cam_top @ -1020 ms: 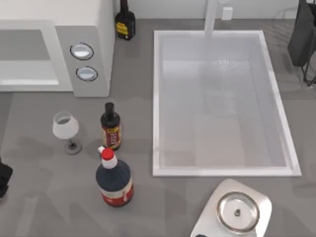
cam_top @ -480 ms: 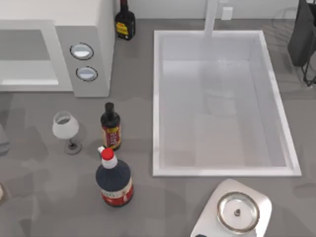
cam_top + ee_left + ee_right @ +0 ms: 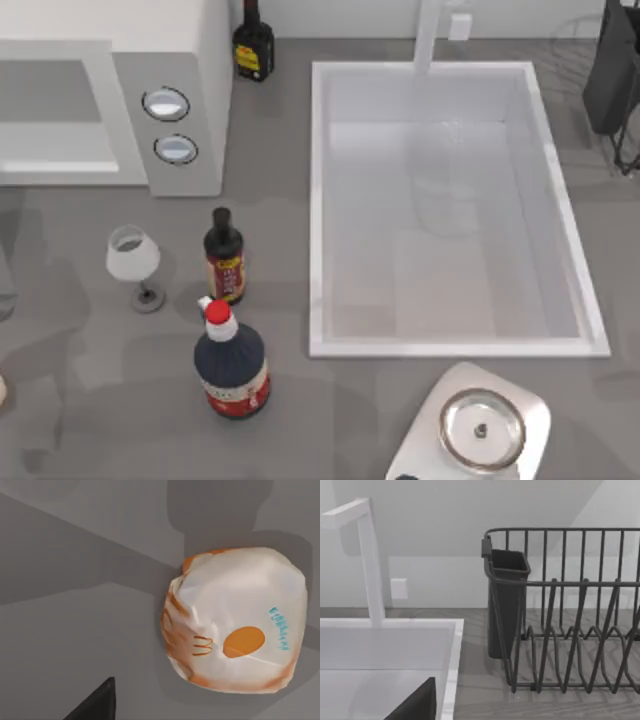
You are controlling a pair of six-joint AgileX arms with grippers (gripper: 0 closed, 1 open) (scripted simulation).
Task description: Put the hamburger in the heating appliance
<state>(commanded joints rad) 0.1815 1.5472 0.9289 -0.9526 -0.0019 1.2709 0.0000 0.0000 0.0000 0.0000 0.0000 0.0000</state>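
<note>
since a second ago, left arm has moved at the table's left edge; hamburger [image 3: 234, 621] lies on the table [image 3: 75, 640]; cannot tell either pincer's state.

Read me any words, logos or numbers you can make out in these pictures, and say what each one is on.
Hamburger wrapper: an orange arches logo shaped like an "M", beside a plain orange oval.
Same wrapper: a short line of teal lettering near one edge, too blurred to read.
Small dark bottle: red and yellow label, print too small to read.
Red-capped bottle: red and white label, unreadable.
Dark bottle by the microwave: yellow label, unreadable.
</note>
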